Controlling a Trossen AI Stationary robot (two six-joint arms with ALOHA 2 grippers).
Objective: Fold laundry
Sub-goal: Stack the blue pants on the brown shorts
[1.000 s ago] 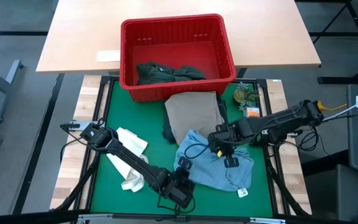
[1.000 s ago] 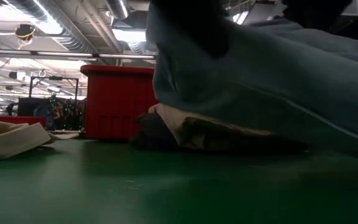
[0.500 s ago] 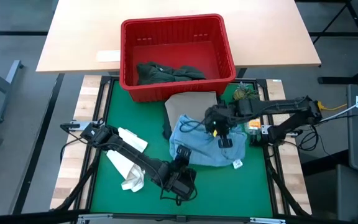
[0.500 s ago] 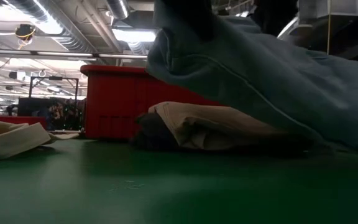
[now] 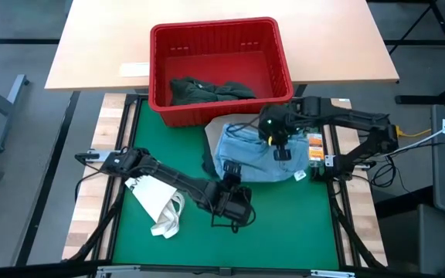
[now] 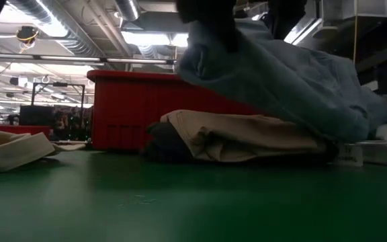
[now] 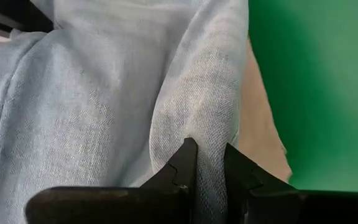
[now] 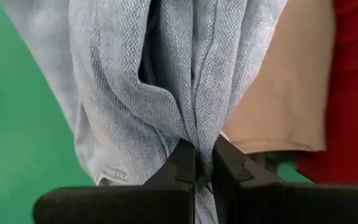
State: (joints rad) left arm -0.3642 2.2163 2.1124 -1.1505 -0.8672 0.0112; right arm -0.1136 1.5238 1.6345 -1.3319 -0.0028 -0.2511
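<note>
A light blue garment (image 5: 253, 154) hangs between my two grippers, draped over a beige piece (image 5: 234, 123) that lies flat on the green mat. In the low view the blue garment (image 6: 281, 74) slopes down over the beige piece (image 6: 247, 138) to the mat on the right. My left gripper (image 5: 229, 171) is shut on its near edge. My right gripper (image 5: 275, 140) is shut on its far part, close to the red basket (image 5: 157, 93). A dark green-grey piece (image 5: 207, 89) lies in the basket. A dark garment (image 5: 208, 164) shows under the beige piece. My left gripper pinches a fold of the light blue garment (image 7: 207, 134) between its two fingers, slanting down from the table's near side. The cloth runs away from the fingers, lifted off the mat there. My right gripper pinches a bunched gather of several layers of the blue garment (image 8: 197, 124) from above, pointing steeply down. The cloth hangs in folds below the fingers.
A white tote bag (image 5: 157, 202) lies on the mat's left side, beside my left arm. An orange packet (image 5: 313, 147) and small items sit by the mat's right edge. The basket stands at the mat's far edge, half on a wooden table (image 5: 99, 46). Near the front, bare green mat (image 5: 284, 224).
Both grippers have risen and gone toward the table's far edge, staying shut on the light blue garment. It has been dragged from the mat's near right part over the beige piece, its near half lifted off the mat. My right gripper has also swung toward the basket.
</note>
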